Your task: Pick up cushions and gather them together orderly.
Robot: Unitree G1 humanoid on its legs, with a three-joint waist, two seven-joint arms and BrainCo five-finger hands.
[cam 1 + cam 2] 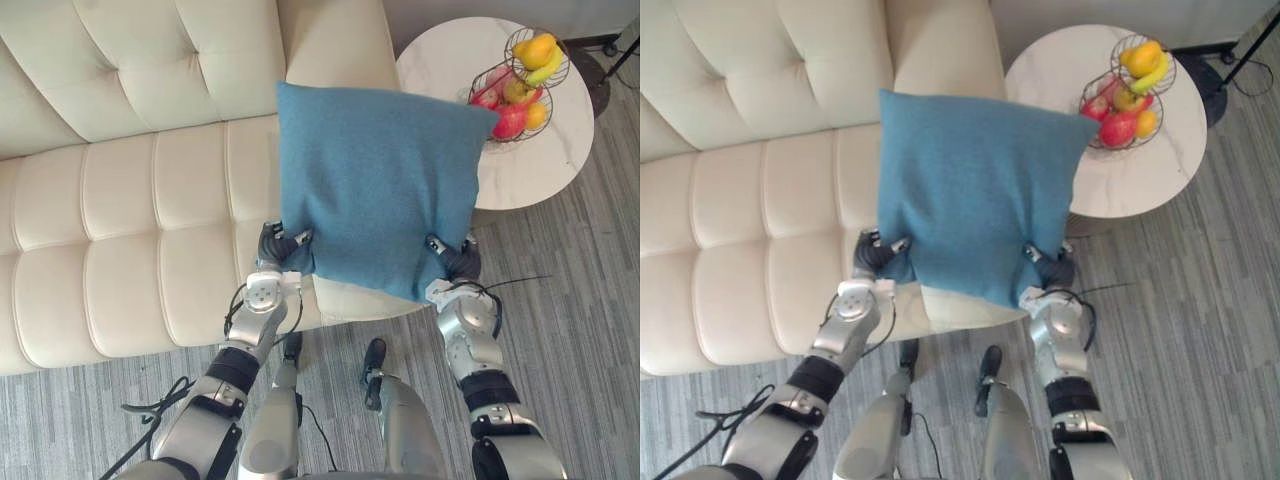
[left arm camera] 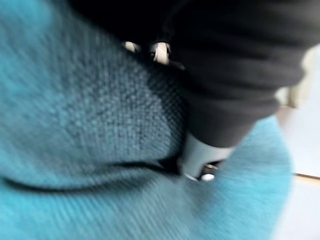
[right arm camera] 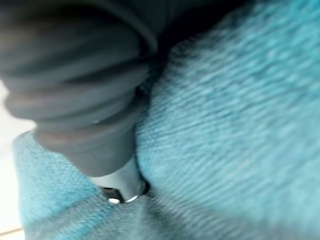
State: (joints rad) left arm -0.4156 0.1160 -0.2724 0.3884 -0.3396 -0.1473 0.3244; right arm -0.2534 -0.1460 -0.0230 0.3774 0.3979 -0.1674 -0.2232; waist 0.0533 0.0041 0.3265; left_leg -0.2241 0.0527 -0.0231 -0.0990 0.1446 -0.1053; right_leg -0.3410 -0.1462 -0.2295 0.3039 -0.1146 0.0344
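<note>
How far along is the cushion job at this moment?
Done: the blue cushion is lifted. In hand: the left hand and right hand grip its lower corners, holding it over the cream sofa. Left: setting it down in an orderly group.

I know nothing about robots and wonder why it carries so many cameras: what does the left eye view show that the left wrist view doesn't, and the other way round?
Left eye view: the cream sofa, the round white table with its wire fruit basket, and the right hand, which with the left hand grips the blue cushion by its lower corners, held up above the seat. Left wrist view: up close, the cloth's weave and the crease where the hand pinches it. Shared: the blue cushion and the left hand clamped on it.
</note>
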